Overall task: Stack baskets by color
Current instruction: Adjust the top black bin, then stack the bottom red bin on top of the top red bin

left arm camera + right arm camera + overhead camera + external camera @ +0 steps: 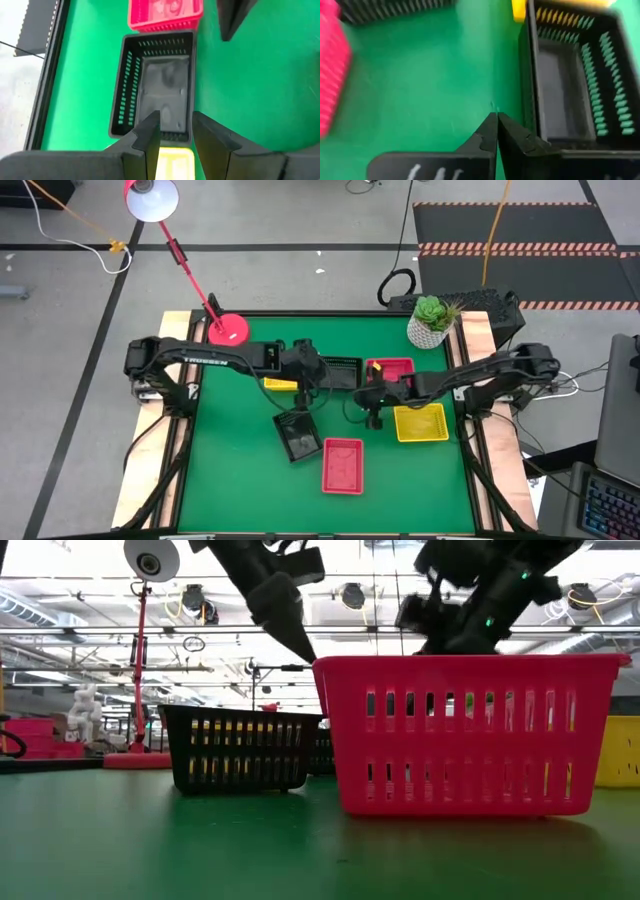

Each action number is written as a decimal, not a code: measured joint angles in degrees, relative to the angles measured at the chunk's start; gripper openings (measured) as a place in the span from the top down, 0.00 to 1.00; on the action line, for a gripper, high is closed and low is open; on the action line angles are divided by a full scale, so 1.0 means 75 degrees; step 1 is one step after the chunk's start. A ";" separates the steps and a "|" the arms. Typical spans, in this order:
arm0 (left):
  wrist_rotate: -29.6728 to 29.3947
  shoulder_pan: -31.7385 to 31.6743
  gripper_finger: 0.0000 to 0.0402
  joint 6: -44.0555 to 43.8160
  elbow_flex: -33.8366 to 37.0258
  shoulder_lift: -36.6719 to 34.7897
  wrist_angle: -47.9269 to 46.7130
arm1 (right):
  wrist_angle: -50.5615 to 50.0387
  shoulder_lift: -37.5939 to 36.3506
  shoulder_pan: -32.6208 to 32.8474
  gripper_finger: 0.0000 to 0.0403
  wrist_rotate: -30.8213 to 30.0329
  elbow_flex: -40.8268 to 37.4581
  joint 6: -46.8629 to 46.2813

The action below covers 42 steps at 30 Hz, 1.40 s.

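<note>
A black basket (297,435) rests bottom down on the green table, turned askew. My left gripper (175,117) stands open beyond its far end without touching it, over a yellow basket (280,384). My right gripper (496,116) is shut and empty, low over bare table beside the other black basket. A red basket (342,465) sits nearest the front edge and another yellow basket (421,422) at the right. A second black basket (340,370) and a second red one (390,368) stand side by side farther back.
A red lamp base (228,330) stands at the far left corner and a white plant pot (432,323) at the far right. In the low view the near red basket (470,735) hides my right gripper's fingertips. Bare green table lies at the near left.
</note>
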<state>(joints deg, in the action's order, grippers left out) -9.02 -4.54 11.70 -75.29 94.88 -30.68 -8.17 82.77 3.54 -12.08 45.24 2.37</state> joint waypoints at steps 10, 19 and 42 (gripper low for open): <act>0.0015 0.0007 0.71 -0.0010 0.0000 -0.0074 -0.0201 | -0.0030 0.0412 -0.0334 1.00 -0.0424 0.0059 -0.0232; 0.0015 0.0018 0.71 -0.0055 0.0000 -0.0074 -0.0239 | -0.0153 0.0384 -0.0405 1.00 -0.0627 0.0057 -0.0257; 0.0015 0.0348 0.71 -0.0380 0.0000 -0.0071 -0.0993 | -0.0238 -0.0995 -0.0088 1.00 -0.0550 0.0054 -0.0225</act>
<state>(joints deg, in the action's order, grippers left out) -8.91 -1.93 8.85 -75.29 94.35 -38.12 -9.95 75.30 2.89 -16.20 45.65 0.69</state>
